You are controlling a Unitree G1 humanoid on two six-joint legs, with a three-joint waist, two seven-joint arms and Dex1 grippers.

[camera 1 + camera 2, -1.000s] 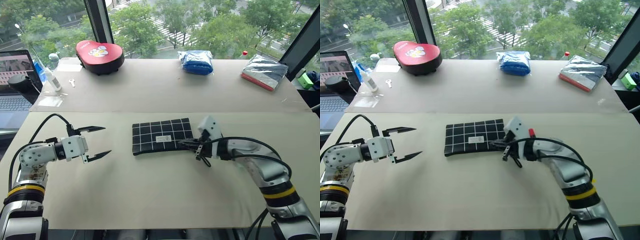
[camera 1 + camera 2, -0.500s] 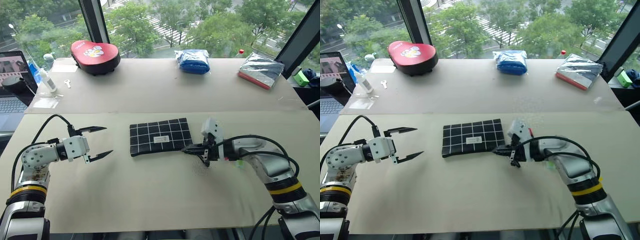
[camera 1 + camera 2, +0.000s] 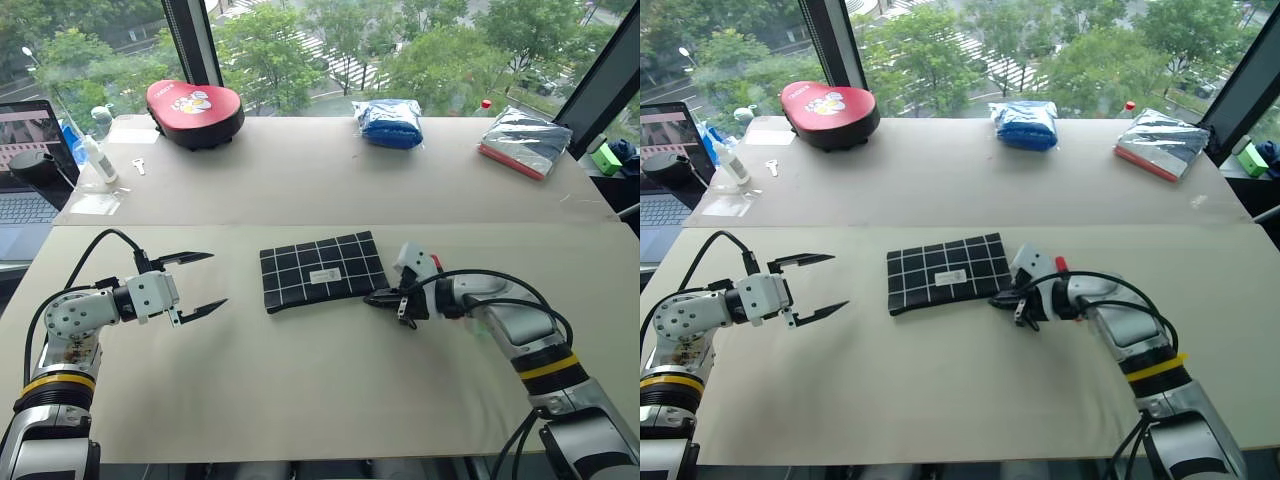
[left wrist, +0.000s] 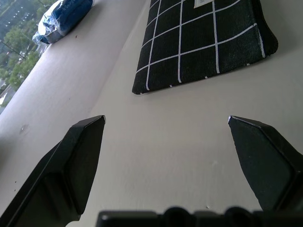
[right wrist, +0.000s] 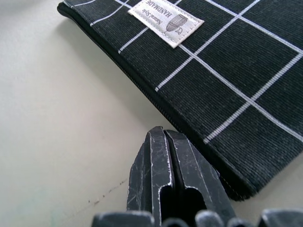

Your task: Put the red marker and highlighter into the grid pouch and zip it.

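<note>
The grid pouch (image 3: pixel 320 272) lies flat in the middle of the near table, black with white lines and a small white label (image 5: pixel 166 19). Its zipper runs along the near edge. My right gripper (image 3: pixel 378 297) is shut, its tips low over the table at the pouch's near right corner, just off the zipper edge (image 5: pixel 142 80). Nothing shows between its fingers (image 5: pixel 156 161). My left gripper (image 3: pixel 205 282) stands open to the left of the pouch, pointing at it and apart from it. The red marker and the highlighter are partly hidden from view.
On the far table sit a red case (image 3: pixel 195 110), a blue bag (image 3: pixel 391 122) and a silver packet (image 3: pixel 525 142). A laptop (image 3: pixel 25 160) and a white bottle (image 3: pixel 95 160) stand at the far left. A seam (image 3: pixel 300 225) divides the two tables.
My right hand has sunk a little and its wrist has turned, the tips staying by the pouch's near right corner. The left gripper has kept still and open.
</note>
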